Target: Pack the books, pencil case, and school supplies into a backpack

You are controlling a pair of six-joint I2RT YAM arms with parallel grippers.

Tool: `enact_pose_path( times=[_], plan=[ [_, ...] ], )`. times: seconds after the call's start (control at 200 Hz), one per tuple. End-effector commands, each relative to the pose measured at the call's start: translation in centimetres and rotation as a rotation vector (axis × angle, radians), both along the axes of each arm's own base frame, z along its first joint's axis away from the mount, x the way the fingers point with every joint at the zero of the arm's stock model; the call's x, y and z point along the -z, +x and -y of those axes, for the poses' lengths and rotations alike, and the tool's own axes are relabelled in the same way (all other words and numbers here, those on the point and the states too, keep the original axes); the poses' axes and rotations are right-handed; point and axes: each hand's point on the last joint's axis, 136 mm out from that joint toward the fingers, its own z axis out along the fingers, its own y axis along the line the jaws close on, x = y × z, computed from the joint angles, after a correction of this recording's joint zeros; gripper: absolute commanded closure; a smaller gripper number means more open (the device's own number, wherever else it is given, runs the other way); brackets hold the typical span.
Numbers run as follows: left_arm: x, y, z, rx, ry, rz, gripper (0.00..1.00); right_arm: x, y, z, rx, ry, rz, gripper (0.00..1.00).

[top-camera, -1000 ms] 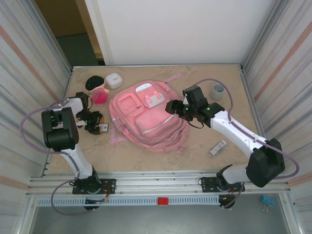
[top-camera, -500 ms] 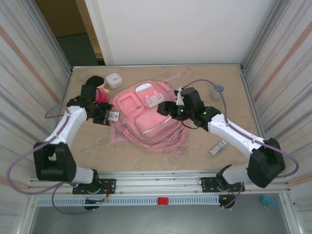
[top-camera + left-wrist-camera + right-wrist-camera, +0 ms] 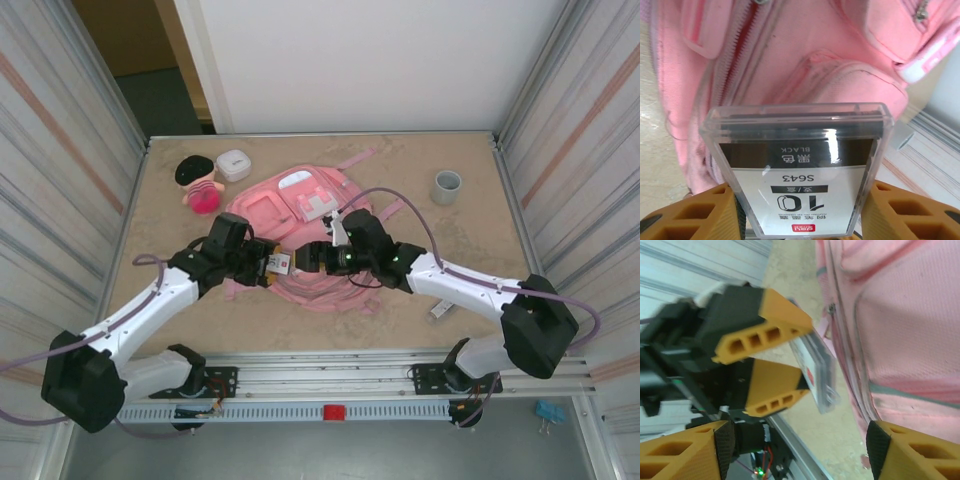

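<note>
Holding clear pen box (image 3: 799, 170) clamped in my left gripper (image 3: 268, 265) over backpack (image 3: 262, 212) front; right gripper (image 3: 316, 256) also over backpack, fingers spread, empty.

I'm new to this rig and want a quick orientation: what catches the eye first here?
The big pink fabric backpack lying mid-table draws the eye first. Over it, the left claw grips a clear plastic box with a black-and-white label. The open right claw faces it close by.
</note>
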Motion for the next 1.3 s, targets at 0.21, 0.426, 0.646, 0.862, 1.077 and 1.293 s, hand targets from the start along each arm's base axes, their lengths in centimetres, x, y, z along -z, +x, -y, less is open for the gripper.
enact_pose_path(
  times=[0.21, 0.426, 0.646, 0.862, 1.077, 1.293],
  plan=[
    [-4.0, 1.4, 2.7, 0.04, -0.121, 0.164, 0.54, 0.7, -0.2, 0.7, -0.017, -0.057, 0.097, 0.36],
    [-4.0, 1.1, 4.1, 0.082, -0.148, 0.177, 0.55, 0.5, 0.8, 1.0, -0.001, -0.091, 0.182, 0.43],
    [-4.7, 0.7, 6.0, 0.14, -0.19, 0.216, 0.55, -0.2, 1.4, 0.2, -0.035, -0.081, 0.253, 0.56],
    [-3.5, -0.1, 6.4, 0.158, -0.173, 0.208, 0.54, -1.6, 1.2, 0.6, -0.037, -0.06, 0.312, 0.77],
    [-2.3, 0.2, 6.4, 0.186, -0.117, 0.246, 0.45, -2.7, 0.4, 2.3, -0.018, -0.061, 0.362, 0.87],
    [-2.2, 0.7, 5.8, 0.281, 0.035, 0.36, 0.19, -3.8, 0.1, 5.1, 0.059, -0.054, 0.401, 0.91]
  ],
)
